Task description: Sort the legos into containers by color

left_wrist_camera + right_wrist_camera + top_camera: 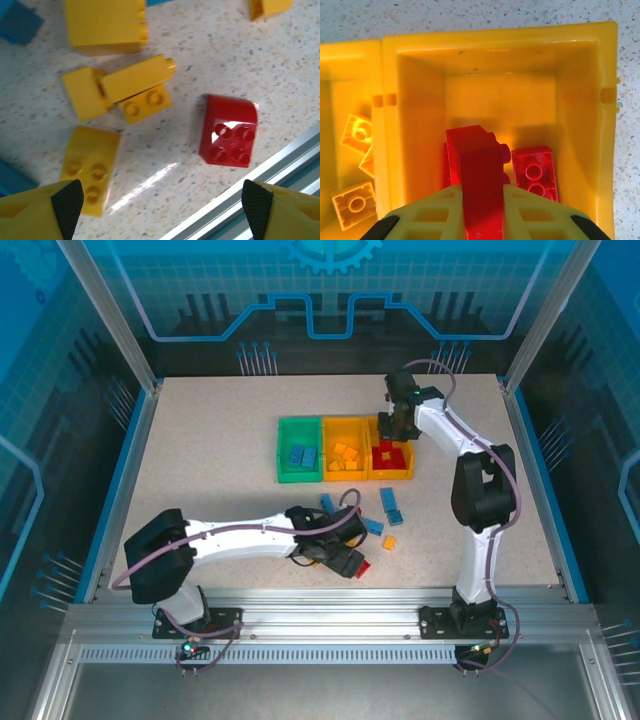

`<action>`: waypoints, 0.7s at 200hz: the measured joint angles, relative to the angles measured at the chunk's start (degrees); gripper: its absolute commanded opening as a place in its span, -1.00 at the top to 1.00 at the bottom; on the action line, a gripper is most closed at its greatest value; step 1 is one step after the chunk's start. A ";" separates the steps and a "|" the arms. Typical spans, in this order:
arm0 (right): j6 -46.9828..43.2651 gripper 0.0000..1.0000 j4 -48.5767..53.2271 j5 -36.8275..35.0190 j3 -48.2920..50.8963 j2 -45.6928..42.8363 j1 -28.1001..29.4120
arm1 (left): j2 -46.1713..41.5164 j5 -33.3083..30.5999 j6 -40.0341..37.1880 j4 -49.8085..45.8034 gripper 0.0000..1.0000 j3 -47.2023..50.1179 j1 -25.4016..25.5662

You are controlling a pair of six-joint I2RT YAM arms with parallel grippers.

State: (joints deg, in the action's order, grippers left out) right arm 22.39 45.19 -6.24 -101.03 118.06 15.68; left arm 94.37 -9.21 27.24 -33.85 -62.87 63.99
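Note:
My right gripper (482,212) is shut on a long red lego (479,165) and holds it over the right orange-yellow container (495,42), where another red lego (535,172) lies. Seen from above, this gripper (393,432) hangs at that bin's far rim (411,464). The middle bin (345,474) holds yellow legos (355,132), and the green bin (283,450) holds blue ones (302,455). My left gripper (162,215) is open low over the table, with nothing between its fingers. Ahead of it lie a red curved lego (229,131) and several yellow legos (90,167).
Loose blue legos (390,502) and a small orange one (389,542) lie between the bins and the table's near edge. The aluminium front rail (260,185) runs close beside the red curved lego. A blue lego (17,22) lies at the far left of the left wrist view.

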 measured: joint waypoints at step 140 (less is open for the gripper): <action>2.29 -0.54 2.51 2.75 0.09 -1.70 -1.53 | 14.36 5.44 -2.60 1.18 -0.42 -9.70 1.05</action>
State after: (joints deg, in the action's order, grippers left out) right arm 24.69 47.70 -3.49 -100.95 116.36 14.15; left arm 108.73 -3.77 24.64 -32.67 -72.58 65.04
